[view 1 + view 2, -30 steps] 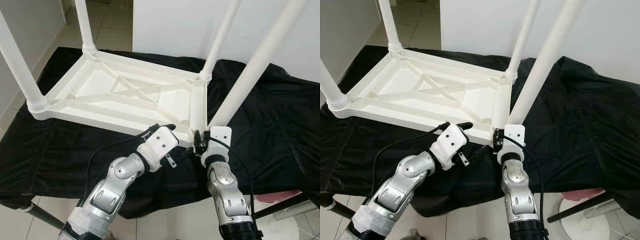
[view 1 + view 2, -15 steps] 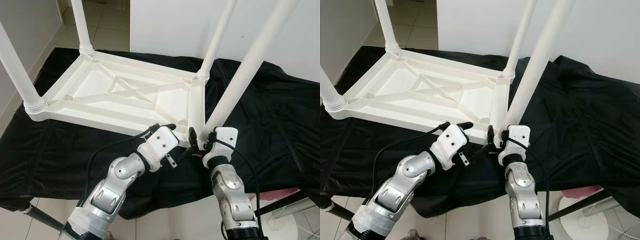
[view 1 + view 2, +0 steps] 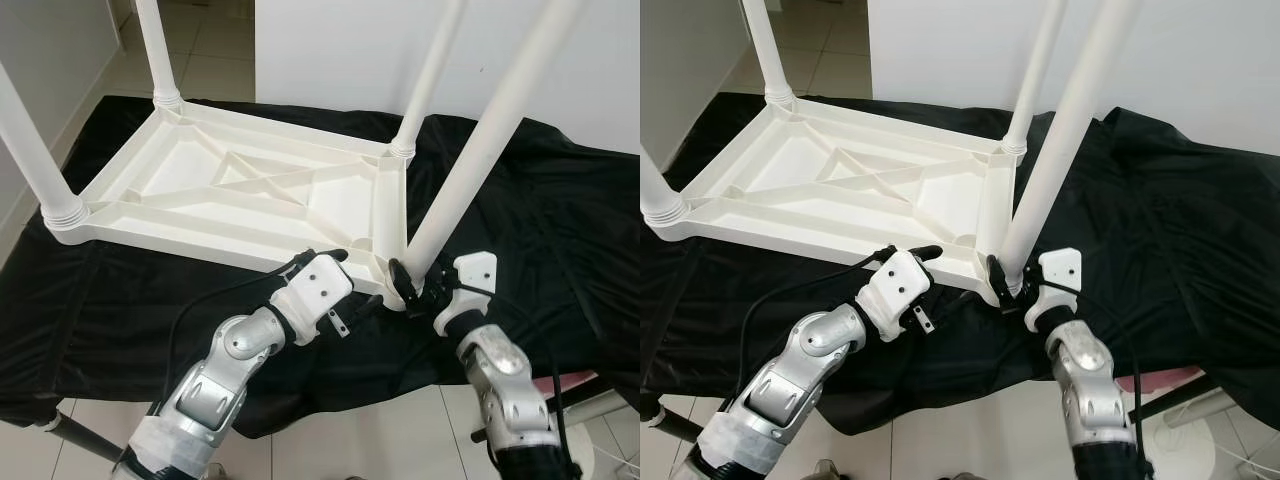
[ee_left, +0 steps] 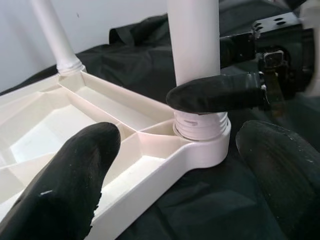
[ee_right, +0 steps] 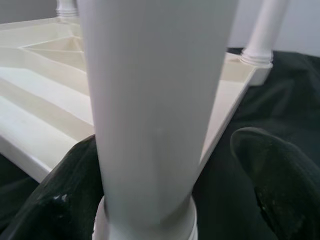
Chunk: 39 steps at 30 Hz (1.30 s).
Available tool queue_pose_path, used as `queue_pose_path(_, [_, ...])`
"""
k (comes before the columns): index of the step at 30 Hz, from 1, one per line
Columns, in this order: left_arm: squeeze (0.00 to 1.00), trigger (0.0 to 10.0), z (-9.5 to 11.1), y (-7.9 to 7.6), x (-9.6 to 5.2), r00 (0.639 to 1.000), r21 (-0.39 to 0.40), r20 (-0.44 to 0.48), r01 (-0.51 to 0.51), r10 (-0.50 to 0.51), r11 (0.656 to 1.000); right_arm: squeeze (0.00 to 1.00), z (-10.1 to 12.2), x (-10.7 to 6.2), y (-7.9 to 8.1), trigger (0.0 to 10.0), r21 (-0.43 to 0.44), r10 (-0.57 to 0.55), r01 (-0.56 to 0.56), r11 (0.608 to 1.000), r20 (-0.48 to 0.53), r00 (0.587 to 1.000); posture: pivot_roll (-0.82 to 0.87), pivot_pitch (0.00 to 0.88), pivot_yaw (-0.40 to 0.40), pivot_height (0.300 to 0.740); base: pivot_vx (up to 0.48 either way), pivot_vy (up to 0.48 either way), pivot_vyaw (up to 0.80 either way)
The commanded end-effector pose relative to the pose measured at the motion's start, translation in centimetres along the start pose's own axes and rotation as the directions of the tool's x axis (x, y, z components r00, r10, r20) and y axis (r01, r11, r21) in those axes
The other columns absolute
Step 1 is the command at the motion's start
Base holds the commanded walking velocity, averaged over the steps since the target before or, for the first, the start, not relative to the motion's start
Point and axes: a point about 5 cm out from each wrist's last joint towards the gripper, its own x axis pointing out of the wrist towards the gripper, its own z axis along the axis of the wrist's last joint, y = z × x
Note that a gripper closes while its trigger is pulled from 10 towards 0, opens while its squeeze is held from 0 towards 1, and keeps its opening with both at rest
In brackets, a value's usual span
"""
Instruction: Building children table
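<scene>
On the black cloth that covered the work surface, the white plastic children's table lay upside down with its ribbed underside facing up, and we saw four white legs rising from its corners. We held our right gripper at the base of the nearest leg, the one standing in the corner closest to us on the right side; its two black fingers were spread on either side of the leg just above the threaded collar. From the right wrist view one finger appeared to press against the leg while the other stood a little apart from it, so we could not call it a firm clamp. Our left gripper rested at the near edge of the tabletop, just beside that same corner, with its fingers spread wide and nothing between them; one finger lay over the rim and the other hung outside it, above the cloth. In the left wrist view we could see a finger of the right gripper lying across the leg just above its collar. Pale floor tiles and a white wall showed beyond the far edge of the cloth.
</scene>
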Motion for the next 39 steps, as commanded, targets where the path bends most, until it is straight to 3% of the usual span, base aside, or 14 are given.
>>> queue_pose_path(1, [0.00, 10.0, 0.3, -0.7, 0.0, 0.993, -0.009, 0.018, 0.115, -0.115, 0.993, 0.00, -0.3, -0.1, -0.3, 10.0, 0.010, 0.020, -0.020, 1.000, -0.003, 1.000, -0.03, 0.067, -0.093, 0.740, 0.000, 0.000, 0.00])
queue_pose_path(9, [0.00, 10.0, 0.7, -0.3, 0.0, 0.994, -0.017, 0.028, 0.103, -0.103, 0.995, 0.00, -0.5, 1.8, 0.6, 10.0, -0.014, 0.279, -0.280, 0.960, -0.040, 0.960, -0.01, 0.066, -0.116, 0.740, 0.000, 0.000, 0.00])
queue_pose_path(11, [0.00, 10.0, 0.7, -0.3, 0.0, 0.994, -0.017, 0.028, 0.103, -0.103, 0.995, 0.00, -0.5, 1.8, 0.6, 10.0, -0.014, 0.279, -0.280, 0.960, -0.040, 0.960, -0.01, 0.066, -0.116, 0.740, 0.000, 0.000, 0.00])
queue_pose_path(12, [0.00, 10.0, 0.7, -0.2, -0.1, 0.996, -0.026, 0.023, 0.087, -0.087, 0.996, 0.00, -0.7, 2.2, 0.5, 3.8, -0.021, 0.297, -0.298, 0.954, -0.048, 0.954, 0.01, 0.071, -0.127, 0.740, 0.000, 0.000, 0.00])
queue_pose_path(14, [0.00, 10.0, 0.8, -0.1, -0.1, 0.996, -0.032, 0.022, 0.083, -0.083, 0.996, 0.00, -0.8, 2.2, 0.5, 3.8, -0.022, 0.302, -0.303, 0.953, -0.050, 0.952, 0.01, 0.071, -0.127, 0.740, 0.000, 0.000, 0.00])
queue_pose_path(15, [0.00, 10.0, 0.8, 0.0, -0.3, 0.996, -0.056, 0.024, 0.083, -0.081, 0.995, 0.00, -0.9, 2.3, 0.4, 0.0, -0.022, 0.307, -0.308, 0.951, -0.053, 0.950, 0.01, 0.072, -0.128, 0.740, 0.000, 0.000, 0.00])
queue_pose_path(19, [0.00, 10.0, 0.8, -0.1, -0.6, 0.994, -0.102, 0.026, 0.109, -0.107, 0.989, 0.00, -0.9, 2.5, -0.1, 0.0, -0.027, 0.323, -0.325, 0.945, -0.058, 0.945, 0.01, 0.073, -0.132, 0.740, 0.000, 0.000, 0.00])
queue_pose_path(26, [0.00, 10.0, 0.6, 0.1, -0.5, 0.994, -0.070, 0.012, 0.113, -0.113, 0.991, 0.00, -1.1, 2.2, -0.8, 0.0, -0.029, 0.323, -0.325, 0.945, -0.060, 0.945, 0.01, 0.072, -0.128, 0.740, 0.000, 0.000, 0.00])
queue_pose_path(27, [0.00, 10.0, 0.5, 0.2, -0.5, 0.994, -0.068, 0.008, 0.111, -0.111, 0.992, 0.00, -1.0, 2.1, -0.9, 4.9, -0.027, 0.311, -0.313, 0.949, -0.056, 0.949, 0.01, 0.072, -0.125, 0.740, 0.000, 0.000, 0.00])
queue_pose_path(29, [0.00, 10.0, 0.4, 0.2, -0.5, 0.994, -0.068, 0.005, 0.109, -0.109, 0.992, 0.00, -1.0, 2.0, -1.0, 4.9, -0.027, 0.304, -0.305, 0.952, -0.053, 0.951, 0.01, 0.072, -0.125, 0.740, 0.000, 0.000, 0.00])
queue_pose_path(30, [0.00, 10.0, 0.4, 0.2, -0.5, 0.994, -0.062, 0.001, 0.105, -0.105, 0.993, 0.00, -0.9, 1.8, -1.0, 10.0, -0.016, 0.282, -0.283, 0.959, -0.041, 0.959, 0.01, 0.072, -0.122, 0.740, 0.000, 0.000, 0.00])
queue_pose_path(35, [0.00, 10.0, 0.2, 0.4, -0.3, 0.998, -0.037, -0.018, 0.062, -0.063, 0.997, 0.00, -0.5, 1.1, -1.1, 10.0, -0.003, 0.159, -0.159, 0.987, -0.001, 0.987, 0.00, 0.075, -0.116, 0.740, 0.000, 0.000, 0.00])
queue_pose_path(37, [0.00, 10.0, 0.0, 0.4, -0.2, 0.998, -0.026, -0.030, 0.053, -0.053, 0.998, 0.00, -0.8, 0.8, -1.3, 10.0, -0.031, 0.038, -0.038, 0.999, -0.029, 0.999, -0.02, 0.080, -0.107, 0.740, 0.000, 0.000, 0.00])
queue_pose_path(39, [0.00, 10.0, -0.1, 0.4, -0.1, 0.998, -0.028, -0.032, 0.052, -0.053, 0.998, 0.00, -0.8, 0.7, -1.4, 10.0, -0.036, -0.004, 0.003, 0.999, -0.034, 0.999, -0.02, 0.080, -0.107, 0.740, 0.000, 0.000, 0.00])
